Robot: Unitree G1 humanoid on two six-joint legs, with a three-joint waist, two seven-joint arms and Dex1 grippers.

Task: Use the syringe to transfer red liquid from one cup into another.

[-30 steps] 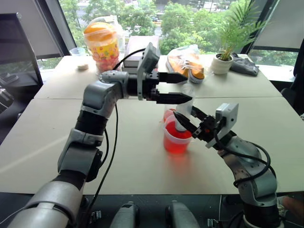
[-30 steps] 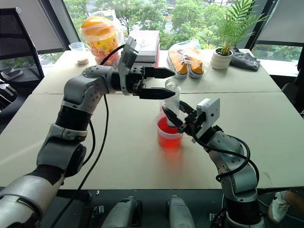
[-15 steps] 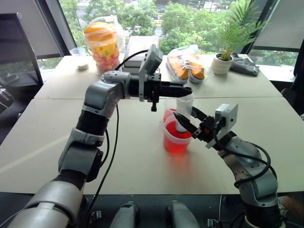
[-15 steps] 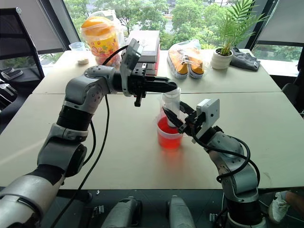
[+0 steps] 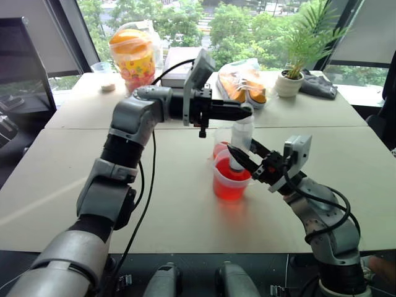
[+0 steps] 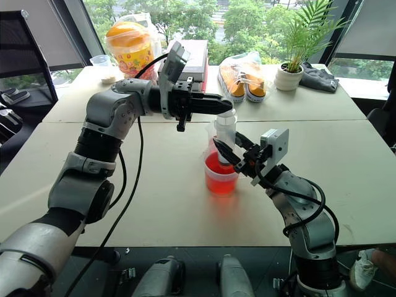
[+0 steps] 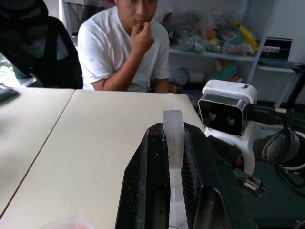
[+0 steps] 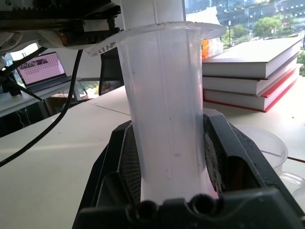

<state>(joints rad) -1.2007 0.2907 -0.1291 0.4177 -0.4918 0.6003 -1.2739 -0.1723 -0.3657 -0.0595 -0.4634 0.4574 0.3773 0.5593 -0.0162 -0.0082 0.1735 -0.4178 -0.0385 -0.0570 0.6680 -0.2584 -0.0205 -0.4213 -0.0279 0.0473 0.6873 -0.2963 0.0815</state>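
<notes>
My right gripper (image 5: 240, 159) is clamped on the barrel of the syringe (image 5: 240, 141), which stands upright in the beaker (image 5: 230, 180). My left gripper (image 5: 241, 113) is pinched shut on the white plunger head (image 7: 172, 129) at the syringe's 12 o'clock. The beaker holds red liquid (image 5: 229, 187) to roughly half height. The smaller cup (image 5: 221, 143), at the beaker's 11 o'clock, touches or nearly touches it; red shows low in it. The syringe tip is hidden inside the beaker. The table (image 5: 74, 179) is open from 6 to 9 o'clock.
</notes>
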